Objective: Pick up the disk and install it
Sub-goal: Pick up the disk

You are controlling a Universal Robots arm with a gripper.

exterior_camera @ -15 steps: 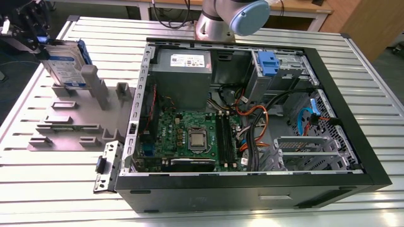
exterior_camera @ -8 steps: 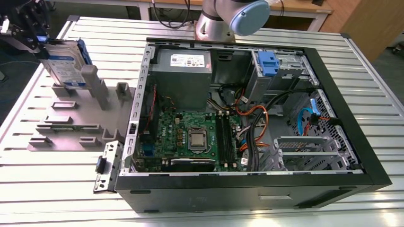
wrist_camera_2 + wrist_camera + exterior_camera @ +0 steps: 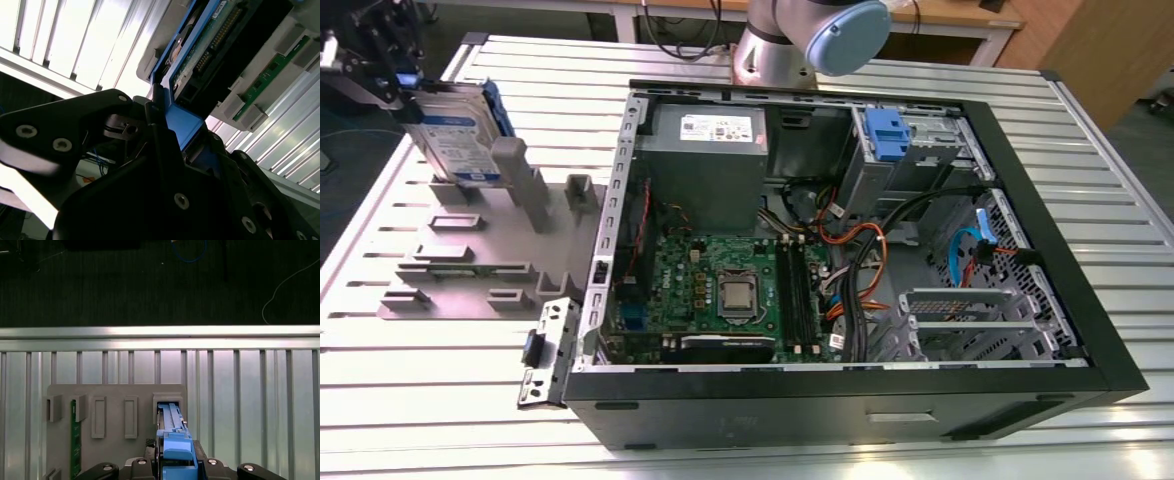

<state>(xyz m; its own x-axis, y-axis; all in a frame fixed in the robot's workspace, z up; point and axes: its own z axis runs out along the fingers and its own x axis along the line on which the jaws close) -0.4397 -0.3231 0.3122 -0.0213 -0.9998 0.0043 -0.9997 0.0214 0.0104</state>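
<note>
Pickup step, by my reading; the black two-finger gripper is out at the exterior view's left, well apart from the open black metal computer case. Its fingers are closed on the disk, a flat rectangular silver hard drive with a white-and-blue label and a blue plastic carrier frame, and they pinch that frame at its upper end. The disk stands upright on edge, its lower end down at a slot of the grey plastic holder block on the ribbed aluminium table. In the first wrist view I look straight down the blue frame into that slot's raised collar; whether the lower edge is seated or just clear, I cannot tell. So the grasp is made and the install is not yet done. Inside the case, the small blue plastic latch sits near the big grey metal box with a white sticker. My judgement on the next move: it calls for a straight pull along the slot, with no twist, so the frame does not bind on the collar; a firm grip throughout, since the hold is on a thin plastic edge; and height enough to clear the case wall.
</note>
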